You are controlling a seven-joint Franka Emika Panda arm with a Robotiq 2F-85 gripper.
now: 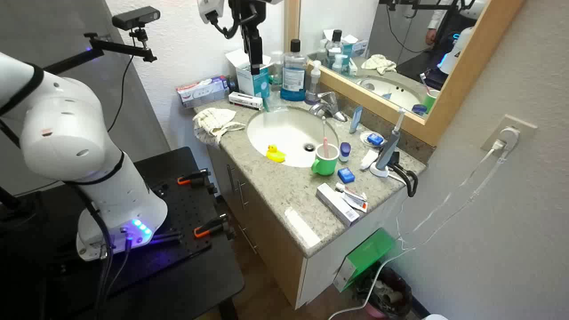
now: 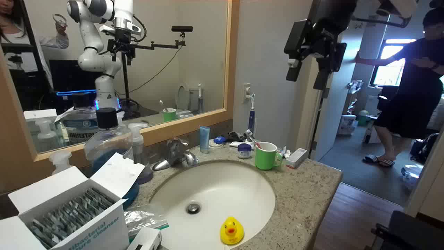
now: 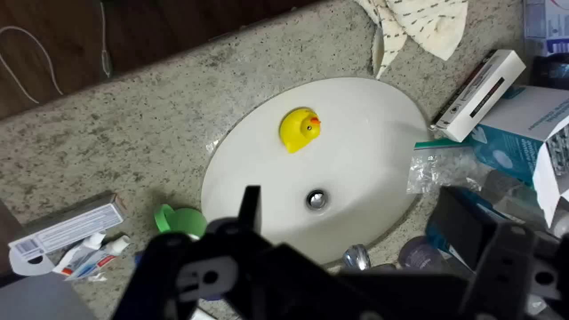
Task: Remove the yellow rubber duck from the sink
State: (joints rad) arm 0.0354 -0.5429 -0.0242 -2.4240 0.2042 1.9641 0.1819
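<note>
Box (image 2: 104, 230) reading “bacterial” | Duck (image 2: 231, 232) inside sink's (image 2: 222, 187) front edge is aiming beak, long axis at cloth (image 3: 426, 26) | Your gripper (image 2: 307, 80) is gaping

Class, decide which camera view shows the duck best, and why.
The wrist view: from above, it shows the whole duck, largest and uncovered, in the sink. Both exterior views show it smaller: in an exterior view the duck faces the camera; in an exterior view the duck appears roughly side-on.

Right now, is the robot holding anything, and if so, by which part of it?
Nothing is held. The fingers stand apart with nothing between them, and the rubber duck sits in the sink, clear of them.
</note>
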